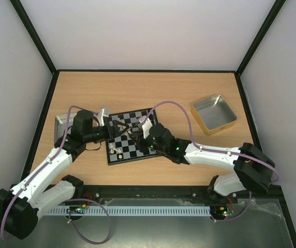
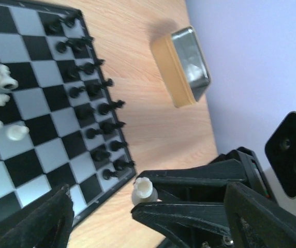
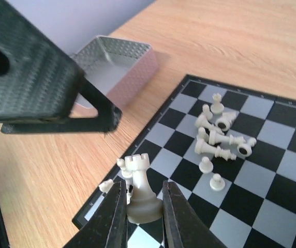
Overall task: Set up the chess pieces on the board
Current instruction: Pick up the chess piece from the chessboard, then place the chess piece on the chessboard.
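Cream-white crenellated rook (image 3: 137, 170) sits upright, pinched in the right gripper (image 3: 143, 188) above the middle of the small black-and-grey checked board (image 3: 280, 168), left gripper (image 1: 121, 126) wide open alongside; I'd pass the rook to the open left gripper.

Left end effector (image 1: 124, 128) crowds board (image 1: 130, 151) middle; far table (image 1: 137, 90) open

**A:** so where's everything sitting?

**B:** top view: board (image 1: 130, 137) mid-frame on the counter (image 1: 153, 88), right tin (image 1: 213, 113) off to its upper right, left tin (image 1: 64, 122) just left of it, partly under the left arm (image 1: 44, 170).

**A:** and on the board?

**B:** heap of chessmen (image 3: 218, 137) lying on it, two rows (image 2: 93, 111) along one edge, rook (image 3: 139, 192) between the right pincer (image 3: 143, 184) fingers above the middle.
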Motion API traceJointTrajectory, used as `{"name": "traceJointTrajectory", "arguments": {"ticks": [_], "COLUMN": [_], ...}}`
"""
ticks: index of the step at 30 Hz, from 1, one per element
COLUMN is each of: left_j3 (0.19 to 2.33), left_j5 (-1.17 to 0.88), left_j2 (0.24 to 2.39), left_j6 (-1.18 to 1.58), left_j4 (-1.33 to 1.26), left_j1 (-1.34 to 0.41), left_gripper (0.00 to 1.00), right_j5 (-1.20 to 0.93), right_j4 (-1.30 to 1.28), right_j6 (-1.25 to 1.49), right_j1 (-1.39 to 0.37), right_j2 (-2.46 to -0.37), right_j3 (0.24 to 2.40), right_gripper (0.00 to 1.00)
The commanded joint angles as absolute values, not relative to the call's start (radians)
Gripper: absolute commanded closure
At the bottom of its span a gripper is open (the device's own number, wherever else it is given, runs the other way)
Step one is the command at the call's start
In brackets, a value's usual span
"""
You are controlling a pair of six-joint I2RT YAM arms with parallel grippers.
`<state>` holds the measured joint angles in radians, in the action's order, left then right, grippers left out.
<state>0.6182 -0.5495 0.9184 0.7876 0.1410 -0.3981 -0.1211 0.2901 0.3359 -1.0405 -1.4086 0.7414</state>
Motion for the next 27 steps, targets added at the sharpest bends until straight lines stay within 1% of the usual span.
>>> {"name": "traceJointTrajectory", "arguments": {"ticks": [1,6,9,14,17,19,21,23,25,27], "left_j3": [0.647,0.630,0.624,0.598,0.592,0.587,0.586,0.583,0.582,0.592], "left_j5": [-0.725,-0.782,-0.785,-0.825,-0.827,-0.832,-0.833,-0.832,-0.819,-0.762], "left_j2": [0.935,0.960,0.977,1.006,1.015,1.019,1.019,1.017,1.012,1.003], "left_j6": [0.773,0.792,0.797,0.837,0.829,0.824,0.821,0.819,0.816,0.799], "left_j4": [0.097,0.050,0.035,-0.034,-0.027,-0.025,-0.023,-0.023,-0.017,0.026], "left_j1": [-0.391,-0.392,-0.393,-0.396,-0.400,-0.400,-0.400,-0.400,-0.400,-0.400], "left_gripper": [0.25,0.46,0.54,0.72,0.77,0.83,0.86,0.91,0.96,0.97], "right_j5": [-0.179,-0.199,-0.207,-0.215,-0.208,-0.205,-0.199,-0.194,-0.186,-0.165], "right_j4": [0.447,0.468,0.468,0.465,0.466,0.465,0.463,0.462,0.454,0.426], "right_j6": [0.269,0.260,0.261,0.263,0.267,0.270,0.275,0.280,0.291,0.310], "right_j1": [-1.035,-1.035,-1.035,-1.035,-1.035,-1.035,-1.035,-1.035,-1.035,-1.034], "right_j2": [-1.356,-1.327,-1.328,-1.336,-1.339,-1.343,-1.347,-1.350,-1.354,-1.359], "right_j3": [0.694,0.670,0.671,0.676,0.678,0.680,0.680,0.682,0.685,0.695], "right_gripper": [0.91,0.90,0.90,0.90,0.90,0.90,0.90,0.90,0.86,0.72]}}
